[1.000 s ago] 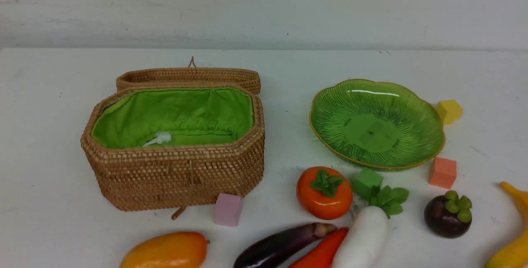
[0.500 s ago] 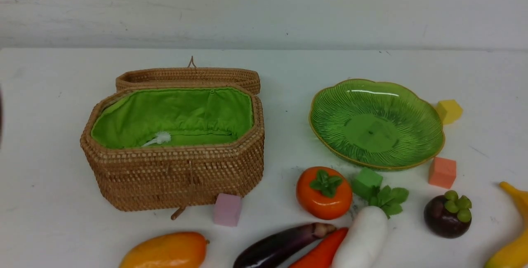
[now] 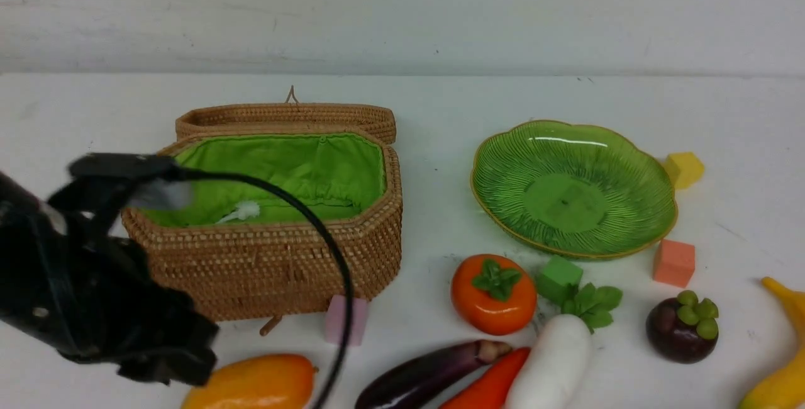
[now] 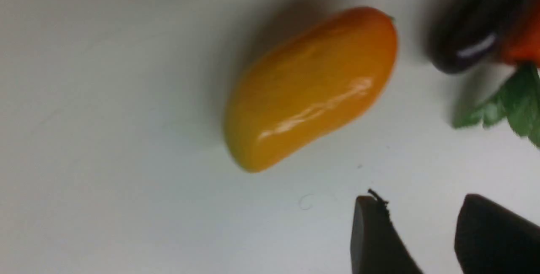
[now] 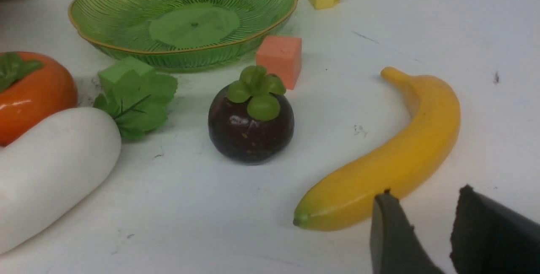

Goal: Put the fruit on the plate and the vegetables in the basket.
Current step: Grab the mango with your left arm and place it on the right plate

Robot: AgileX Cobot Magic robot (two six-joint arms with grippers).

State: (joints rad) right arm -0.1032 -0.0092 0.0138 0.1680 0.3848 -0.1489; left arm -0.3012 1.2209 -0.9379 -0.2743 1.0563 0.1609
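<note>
Glossy mango (image 4: 310, 88), woven wicker basket (image 3: 270, 264)

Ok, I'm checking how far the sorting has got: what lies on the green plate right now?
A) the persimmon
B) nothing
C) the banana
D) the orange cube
B: the plate shows only its bare ribbed surface; the persimmon, banana and orange cube all sit on the table beside it.

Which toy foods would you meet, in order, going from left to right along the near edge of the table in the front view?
mango → eggplant → long red-orange vegetable → white radish → mangosteen → banana
</note>
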